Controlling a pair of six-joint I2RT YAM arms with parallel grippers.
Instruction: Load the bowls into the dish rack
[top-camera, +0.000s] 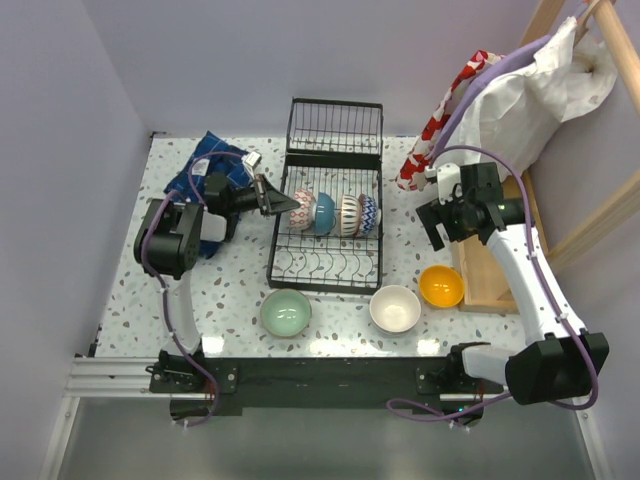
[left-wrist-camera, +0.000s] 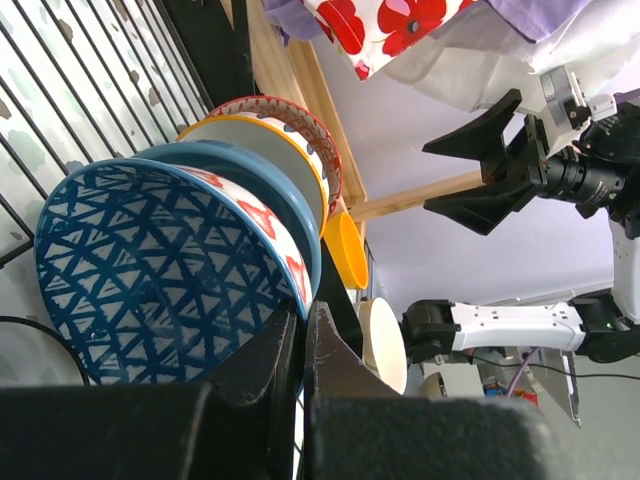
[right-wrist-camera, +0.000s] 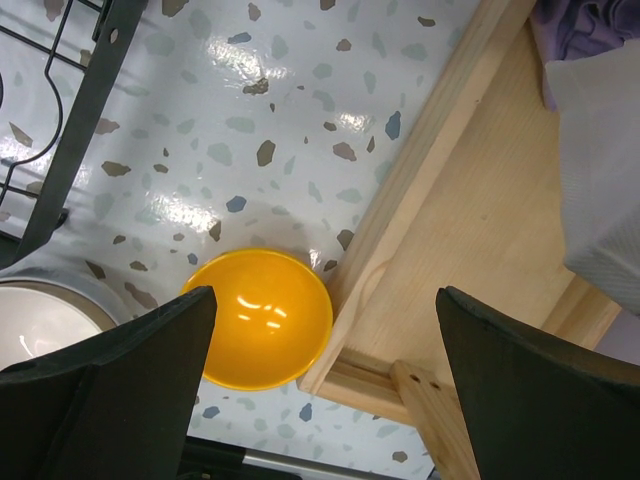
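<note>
Top external, four bowls (top-camera: 322, 212) racked, three loose

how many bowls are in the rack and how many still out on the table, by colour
bowls standing in the dish rack: 4
green bowl on the table: 1
white bowl on the table: 1
orange bowl on the table: 1
total: 7

1. Black wire dish rack (top-camera: 325, 262), centre of frame, its end panel upright at the top.
2. Seemingly four patterned bowls (top-camera: 322, 212) stand on edge inside it.
3. Green bowl (top-camera: 286, 312), white bowl (top-camera: 395, 309) and orange bowl (top-camera: 441, 286) sit upright below the rack.
</note>
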